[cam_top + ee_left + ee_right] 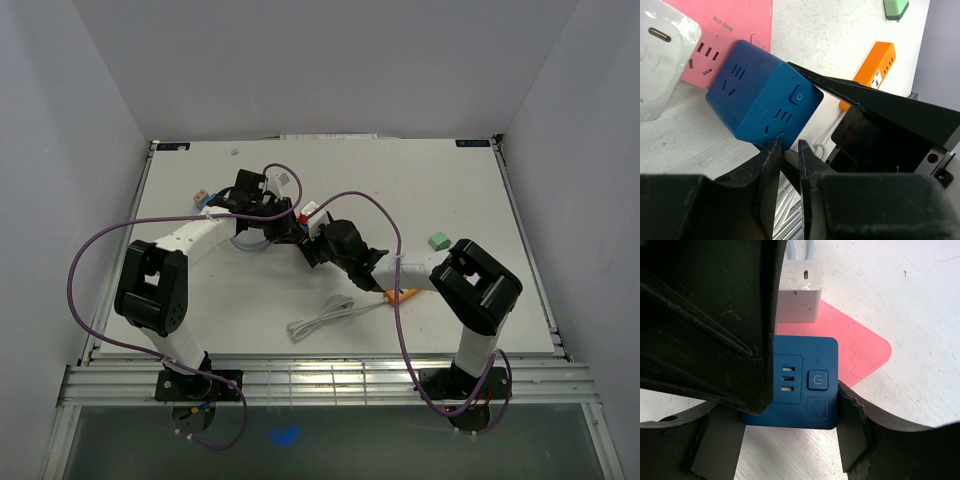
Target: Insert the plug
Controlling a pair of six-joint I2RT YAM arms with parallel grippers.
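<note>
Blue socket cube [762, 102]; pink power strip [735, 30]; white charger [660, 55]; orange adapter [875, 67].

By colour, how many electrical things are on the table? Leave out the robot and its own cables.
Blue: 2, the socket cube and the light blue thing at the far left
Pink: 1, the power strip
Orange: 1, the socket block
Green: 1, the small block
White: 2, the charger and the cable
Brown: 1, the socket block at the far left
Total: 8
</note>
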